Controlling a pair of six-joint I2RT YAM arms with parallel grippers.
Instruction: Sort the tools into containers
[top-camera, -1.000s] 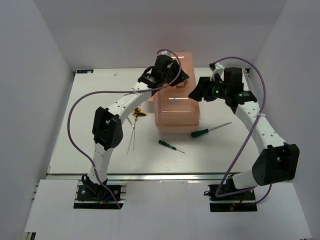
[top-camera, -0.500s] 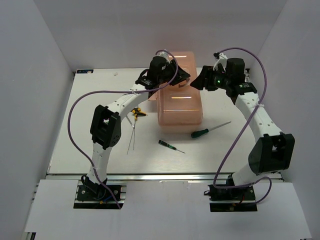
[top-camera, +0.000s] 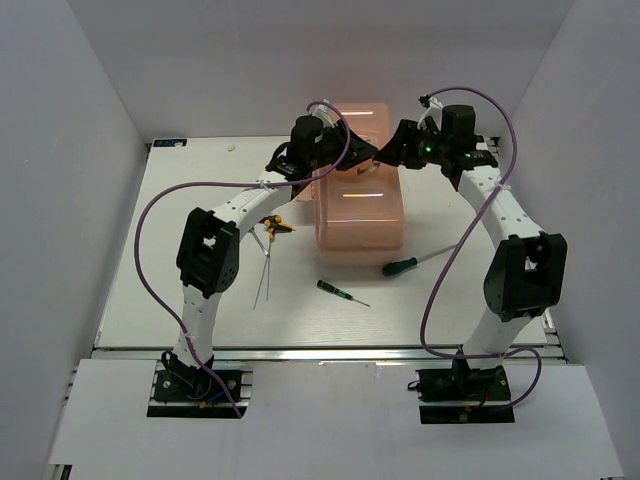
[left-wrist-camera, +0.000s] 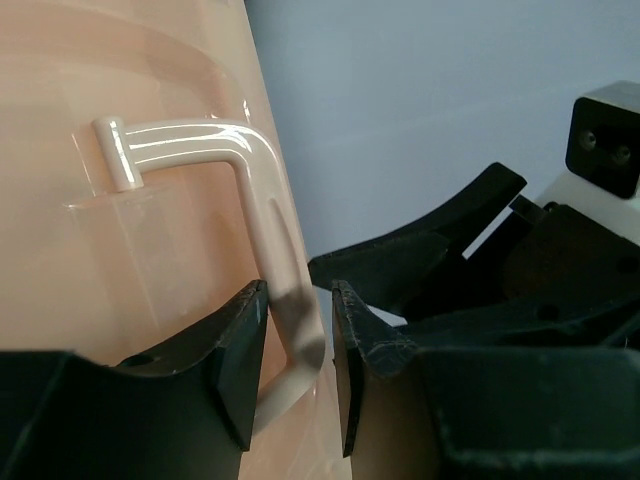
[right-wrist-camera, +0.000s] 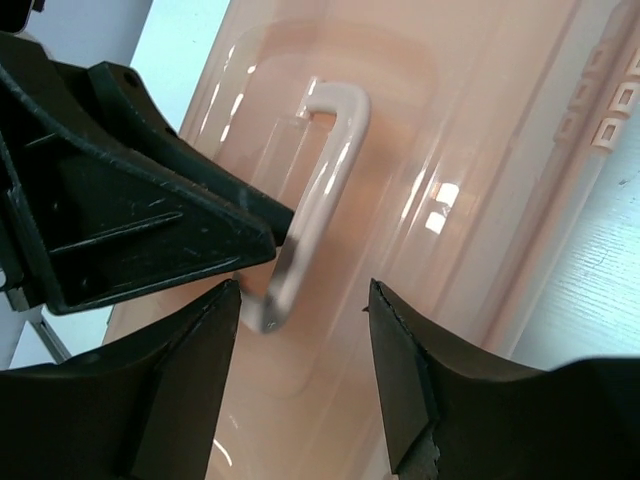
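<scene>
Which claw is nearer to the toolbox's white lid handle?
Left. The left claw is closed around the handle; the right claw hovers open around it.

A pale, faintly wood-grained tabletop (top-camera: 170, 290) sits boxed in by plain white walls: left wall (top-camera: 60, 200), back wall (top-camera: 300, 60), right wall (top-camera: 600, 200). A metal rail (top-camera: 330, 351) edges its near side. Light is soft and even.
</scene>
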